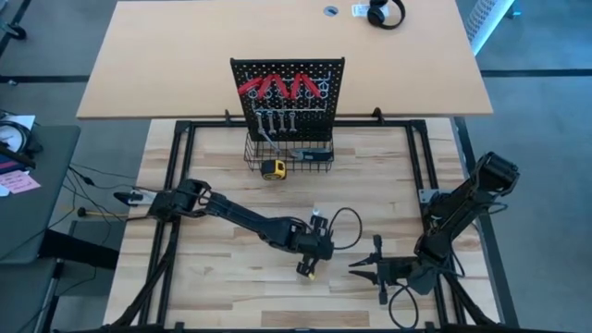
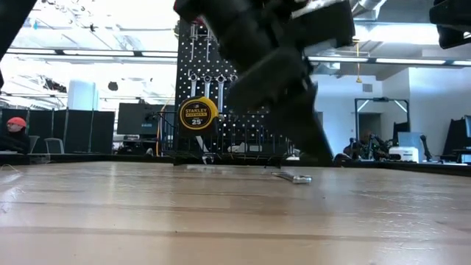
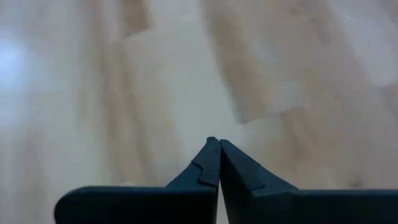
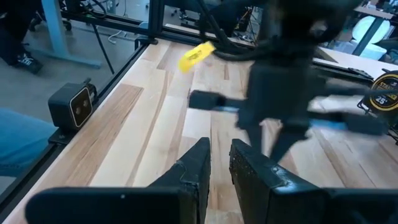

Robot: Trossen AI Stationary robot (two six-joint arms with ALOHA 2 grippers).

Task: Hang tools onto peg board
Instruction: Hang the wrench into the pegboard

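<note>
Near the counter's (image 1: 213,287) front, the left gripper (image 1: 306,268), jaws pressed together, left one wrench (image 2: 293,177) unhung beside the nearly filled peg board (image 1: 287,92).

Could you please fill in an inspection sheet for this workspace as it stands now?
Surface: pale wooden table.
Job's things: upright black peg board carries red-handled pliers and silver wrenches; one slim silver wrench lies on the table.
Clutter: yellow tape measure by the black wire basket.
Grippers: left gripper shut, empty, low over the table; right gripper slightly open, empty.
Cables: black cable loops off the left arm.
Surroundings: black headphones on the far desk.
</note>
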